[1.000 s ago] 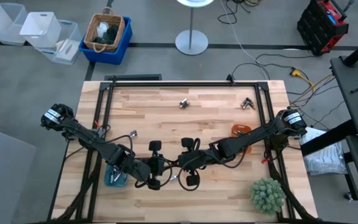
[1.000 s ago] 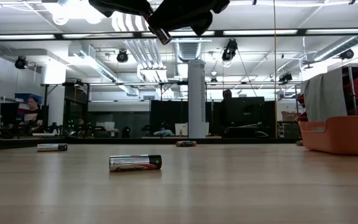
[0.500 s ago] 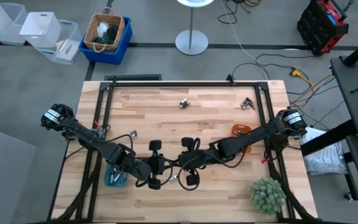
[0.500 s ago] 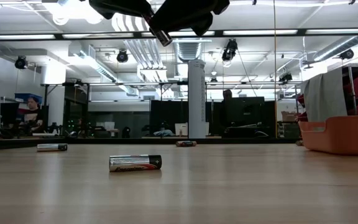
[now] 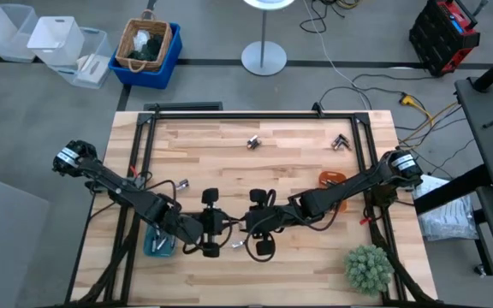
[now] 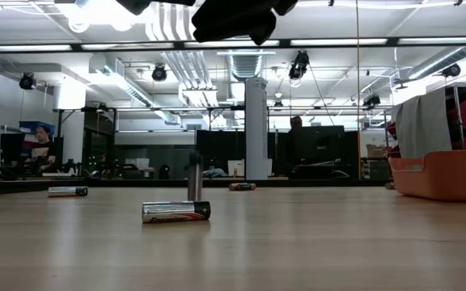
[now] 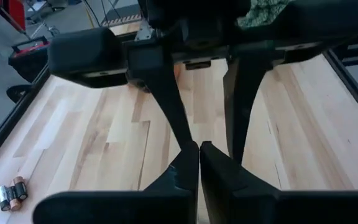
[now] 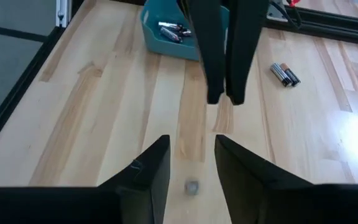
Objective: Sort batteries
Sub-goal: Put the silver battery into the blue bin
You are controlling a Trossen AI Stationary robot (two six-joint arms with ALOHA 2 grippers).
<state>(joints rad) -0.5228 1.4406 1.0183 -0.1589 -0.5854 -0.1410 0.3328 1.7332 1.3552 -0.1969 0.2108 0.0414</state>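
Note:
One of the batteries [image 6: 194, 178] shows upright and blurred low over the table. In the right wrist view the same battery [image 8: 192, 185] is seen end-on under my grippers. My right gripper [image 8: 191, 142] hangs open above it, near the middle of the table's near side, and touches nothing. My left gripper [image 7: 199, 163] faces it, shut on nothing; its fingers [image 8: 224, 68] point across toward my right gripper. Other batteries lie on their sides [image 6: 175, 212] [image 6: 68, 191], and a pair [image 8: 284, 73] lies near the teal tray [image 8: 157, 38].
The teal tray [image 5: 157, 243] holds several batteries at the near left. The orange tray [image 5: 333, 180] sits under the right arm. More batteries lie at the far side [image 5: 252, 143] [image 5: 341, 142] and at the left [image 5: 182, 184]. A green plant [image 5: 368, 267] stands near right.
The battery that hung high up at the two grippers has left them and dropped toward the table, where it now shows upright. My left gripper has drawn back a little toward the table's left edge.

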